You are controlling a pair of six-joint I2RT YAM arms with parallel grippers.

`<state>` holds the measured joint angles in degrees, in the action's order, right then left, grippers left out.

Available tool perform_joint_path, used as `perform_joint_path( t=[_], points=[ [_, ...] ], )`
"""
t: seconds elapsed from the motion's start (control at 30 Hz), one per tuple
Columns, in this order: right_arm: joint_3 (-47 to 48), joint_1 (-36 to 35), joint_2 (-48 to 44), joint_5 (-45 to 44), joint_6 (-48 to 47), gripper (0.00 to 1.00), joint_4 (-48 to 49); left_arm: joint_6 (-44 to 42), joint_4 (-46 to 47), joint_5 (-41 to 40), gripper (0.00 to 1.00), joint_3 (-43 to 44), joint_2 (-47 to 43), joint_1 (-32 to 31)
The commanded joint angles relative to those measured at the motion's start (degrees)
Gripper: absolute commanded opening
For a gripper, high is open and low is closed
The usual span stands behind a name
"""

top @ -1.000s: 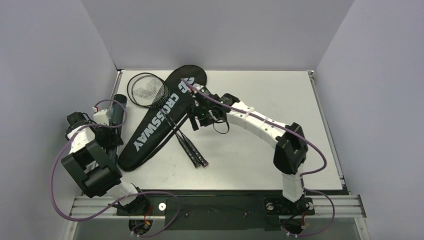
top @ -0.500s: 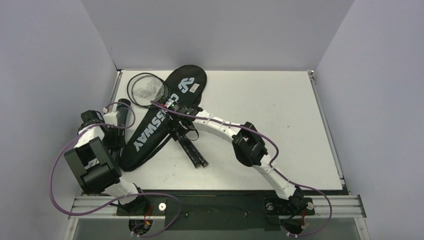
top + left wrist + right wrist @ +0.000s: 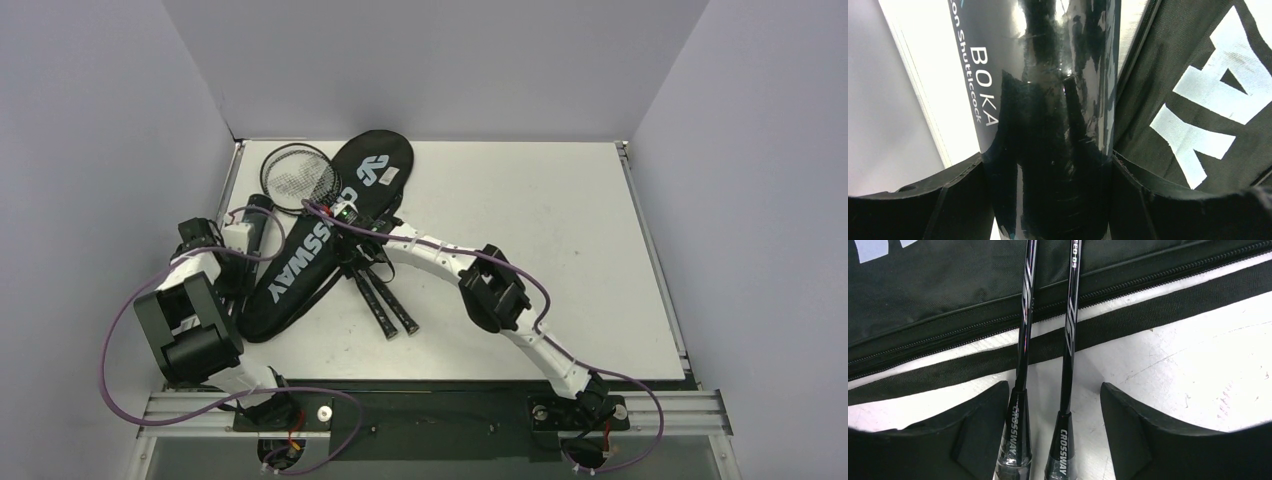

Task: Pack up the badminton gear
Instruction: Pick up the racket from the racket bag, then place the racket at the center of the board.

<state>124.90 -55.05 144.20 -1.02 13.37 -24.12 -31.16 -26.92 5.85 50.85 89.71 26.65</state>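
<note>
The black tube with teal print (image 3: pixel 256 212) lies along the table's left edge. My left gripper (image 3: pixel 240 242) is shut on it; in the left wrist view the tube (image 3: pixel 1048 90) fills the gap between the fingers of that gripper (image 3: pixel 1048 160). The black CROSSWAY bag (image 3: pixel 310 245) lies diagonally beside it and also shows in the left wrist view (image 3: pixel 1208 100). Two black rackets (image 3: pixel 297 178) lie across the bag, handles toward the table's middle. My right gripper (image 3: pixel 358 262) is open and straddles both racket shafts (image 3: pixel 1071 315) low over the table (image 3: pixel 1053 390). No shuttlecocks are in view.
White walls close the table (image 3: pixel 560 220) on the left, back and right. The bag's black strap (image 3: pixel 1158 315) runs across the table under the racket shafts. The racket handles (image 3: pixel 392 312) point toward the front middle.
My right arm has swung left and down from over the bag's top to the racket shafts. My left gripper has come down a little.
</note>
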Motion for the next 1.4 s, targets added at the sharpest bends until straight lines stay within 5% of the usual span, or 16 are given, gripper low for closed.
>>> perform_joint_path(
  t=[0.0,0.2,0.33,0.47,0.6,1.03,1.37],
  points=[
    [-1.49,0.99,1.11,-1.11,2.84,0.55,-2.0,-2.54,1.63,-1.08,0.29,-0.82,-0.33,-0.99],
    [-12.1,3.46,-4.27,-4.19,5.65,0.19,-2.0,-3.11,2.28,-2.19,0.37,-1.37,-0.67,-2.11],
    [-23.97,6.66,-10.81,-5.17,8.96,0.04,0.93,-2.85,2.61,-2.42,0.45,-1.69,-1.15,-2.64],
    [-38.26,9.39,-18.69,-7.27,11.74,0.02,5.27,-2.56,2.25,-2.15,0.69,-1.7,-1.76,-2.79],
    [-49.86,10.97,-25.8,-10.52,14.2,0.0,7.62,-2.15,-0.21,-0.98,0.83,0.18,-3.12,-2.95],
    [-72.89,15.79,-44.03,-18.16,24.09,0.0,8.83,-0.72,-11.63,4.14,0.87,8.44,-9.06,-6.83],
    [-80.08,18.16,-55.38,-13.93,21.36,0.0,13.76,-1.38,-13.17,7.81,0.88,11.11,-6.51,-32.17]
  ],
)
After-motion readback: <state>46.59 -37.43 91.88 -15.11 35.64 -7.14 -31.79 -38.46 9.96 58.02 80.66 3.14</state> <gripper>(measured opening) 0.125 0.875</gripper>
